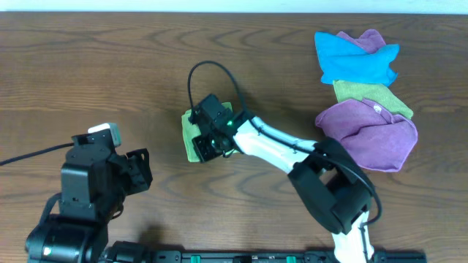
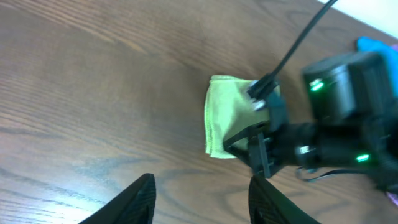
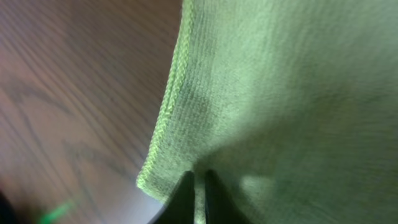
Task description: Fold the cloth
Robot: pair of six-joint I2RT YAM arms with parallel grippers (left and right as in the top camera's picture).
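Fingertips of the right gripper (image 3: 199, 190) were pinched nearly shut on the lime cloth (image 3: 280, 81) in its wrist view, a grip hidden overhead, where the folded cloth lay on the wooden table (image 1: 110, 66) under that arm, while the left gripper (image 2: 202, 199) hung spread wide, well apart.

no text, label or number is legible here — none.

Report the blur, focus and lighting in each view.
Overhead: sharp, evenly lit, the cloth partly hidden under the right arm. Left wrist: the cloth crisp, that arm smeared by blur, left hand dark and soft. Right wrist: very close, the cloth's hem in focus, weave softening rightward, right hand in shadow.
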